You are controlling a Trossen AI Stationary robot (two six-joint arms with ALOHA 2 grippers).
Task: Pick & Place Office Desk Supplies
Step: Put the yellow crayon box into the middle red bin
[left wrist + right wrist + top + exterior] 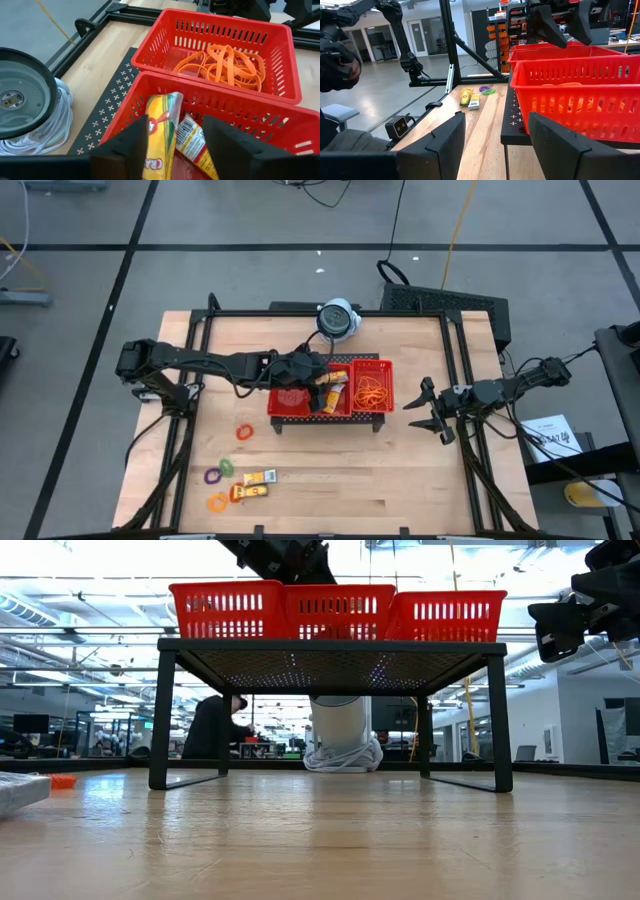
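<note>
The red three-compartment tray (376,416) stands on a black perforated stand. My left gripper (324,388) (176,122) hangs open over the middle compartment. Two yellow packets lie there: one (162,127) leans on the compartment's wall between my fingers, and another (196,146) lies beside it. Orange rubber bands (225,62) fill the right compartment. Two more yellow packets (256,484) and several small rings (218,476) (244,431) lie on the table near the left front. My right gripper (420,412) (495,120) waits open, right of the tray.
The round white-grey device (338,320) (20,95) with its coiled white cord sits just behind the tray. The black frame rails (200,330) border the table on both sides. Bare wood (380,480) stretches in front of the tray.
</note>
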